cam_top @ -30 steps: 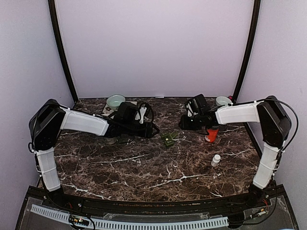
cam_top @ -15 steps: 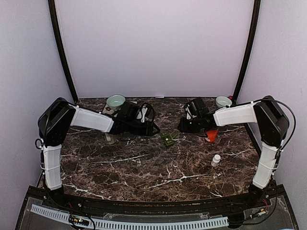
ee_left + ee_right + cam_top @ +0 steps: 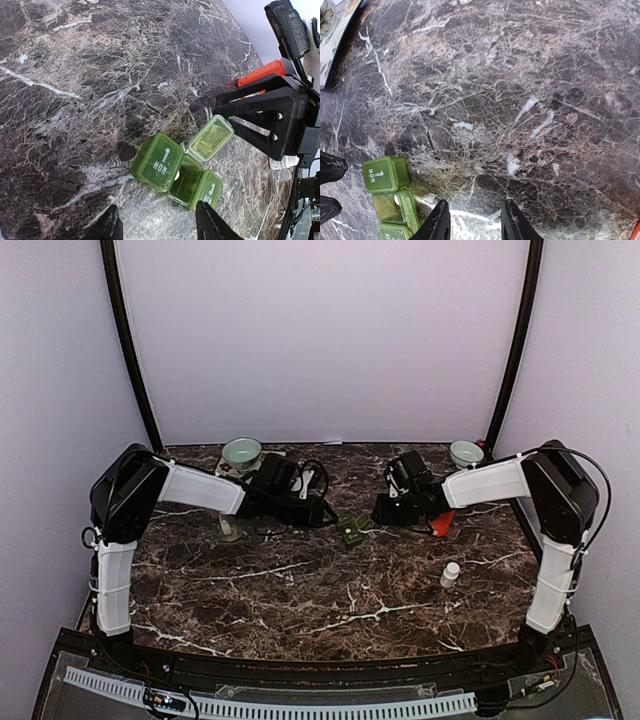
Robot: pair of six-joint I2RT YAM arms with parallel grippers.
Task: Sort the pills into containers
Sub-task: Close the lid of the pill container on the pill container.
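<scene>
Sorting barely begun, to judge by what shows.

Top external view: green pill organiser (image 3: 351,532) on the worktop (image 3: 300,590), between left hand (image 3: 324,512) and right hand (image 3: 384,512). Both hands low and just beside it, neither seen touching it. Orange bottle (image 3: 441,524) behind the right hand, white bottle (image 3: 451,573) nearer the bases, apart from both hands.

Left wrist view: organiser (image 3: 182,170) with one lid flipped up and the MON cell closed. One pale speck in the open middle cell, probably a single pill (image 3: 176,175). Left hand (image 3: 160,227) half open, grasping nothing, fingertips (image 3: 207,222) short of the box. Right hand (image 3: 265,120) opposite, about a third open.

Right wrist view: same box (image 3: 390,195) at lower left. Fingers (image 3: 440,222) parted, nothing between them, only marble beneath.

Judged remaining: nearly all of the sorting. No loose pills visible in any view.
</scene>
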